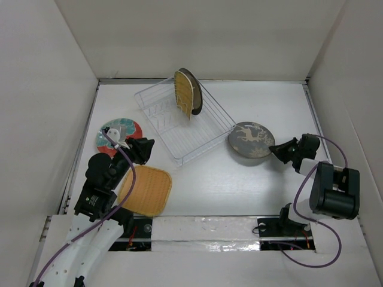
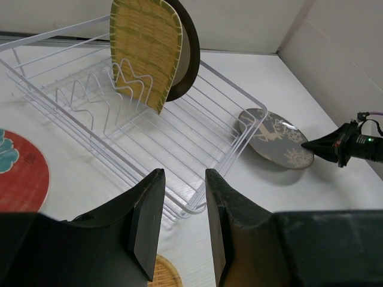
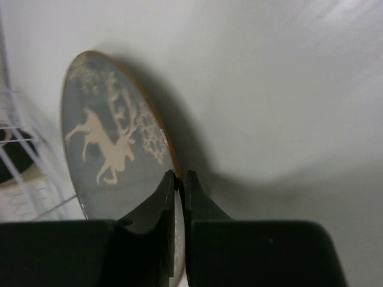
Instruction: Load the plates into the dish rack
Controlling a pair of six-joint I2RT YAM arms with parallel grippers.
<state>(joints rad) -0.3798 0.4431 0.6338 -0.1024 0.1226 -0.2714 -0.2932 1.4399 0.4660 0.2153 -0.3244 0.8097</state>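
The deer plate [image 1: 250, 142] is tilted up from the table [image 1: 239, 185] just beside the right end of the dish rack [image 1: 182, 122]; I can't tell whether it touches the wire. My right claw [image 1: 275, 148] is at its right-hand edge. On the right wrist view the two fingers are pinched nearly together with the plate's rim running down between them, so I read it as clamped on that rim.

Two plates already stand on edge in the rack's far end, in the slot dividers: the fan-shaped woven plate [image 1: 182, 92] in front, with the dark-rimmed plate [image 1: 197, 91] right behind it, both leaning slightly.

The other two lie flat on the table on the left side. The red-teal plate [image 1: 114, 134] sits left of the rack, partly under my left arm, and the square woven plate [image 1: 145, 190] is nearer the bases. My left claw [image 2: 182, 227] hangs between those two, by the rack's near corner, fingers parted and holding nothing.
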